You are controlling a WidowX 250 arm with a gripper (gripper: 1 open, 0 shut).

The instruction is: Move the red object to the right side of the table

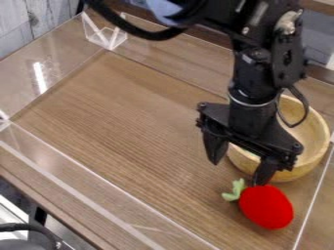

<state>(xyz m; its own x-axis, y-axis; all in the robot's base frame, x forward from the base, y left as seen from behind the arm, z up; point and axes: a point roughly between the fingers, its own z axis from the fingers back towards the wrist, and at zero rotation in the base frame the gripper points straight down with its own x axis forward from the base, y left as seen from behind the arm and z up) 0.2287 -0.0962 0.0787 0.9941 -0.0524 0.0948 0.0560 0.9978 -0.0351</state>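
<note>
From my end of the line I have the black gripper spread wide in the right half of the frame, its two fingers pointing down with a gap between them and nothing pinched in it. The red strawberry toy lies on the brown table in the lower right of the frame, just below the fingertips as I see it, with its green leafy top facing the left side of the picture. From this one angle I can't tell how high the fingers hang above the tabletop, or whether the right one touches anything

Behind the gripper, at the right of the frame, I see the round wooden bowl. The arm hides much of it, including most of its inside, so I can't say what it holds. The toy sits outside it, near its lower edge in the picture

The arm comes in from the top of the frame. At the upper left I make out a small clear plastic piece by the table's edge, and some black cable shows in the lower left corner
</note>
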